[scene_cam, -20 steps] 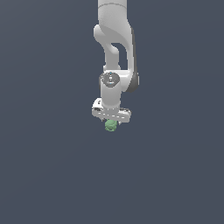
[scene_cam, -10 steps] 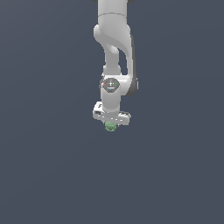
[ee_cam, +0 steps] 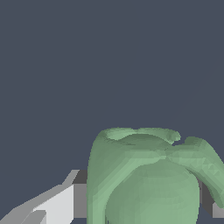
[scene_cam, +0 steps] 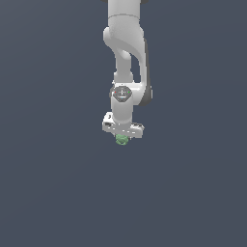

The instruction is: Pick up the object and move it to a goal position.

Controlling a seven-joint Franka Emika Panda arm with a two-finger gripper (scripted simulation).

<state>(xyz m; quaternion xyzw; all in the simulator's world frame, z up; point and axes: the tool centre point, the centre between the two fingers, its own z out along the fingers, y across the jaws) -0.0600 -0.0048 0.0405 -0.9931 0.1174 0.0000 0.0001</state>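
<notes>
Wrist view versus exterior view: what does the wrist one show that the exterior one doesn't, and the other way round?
Only the wrist view shows the green object's lumpy, folded surface up close, with one pincer finger against its side and a dark pad at the other side.

Only the exterior view shows the whole white arm hanging down, the pincer bar, and the object as a small ball under it.

Both show the green object held at the pincer, against a plain dark grey background.

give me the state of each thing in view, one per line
gripper: pointing down, shut on the green object
green object: held between the fingers, just under the white gripper bar, filling much of the wrist view
arm: reaching down from the top of the exterior view
</notes>
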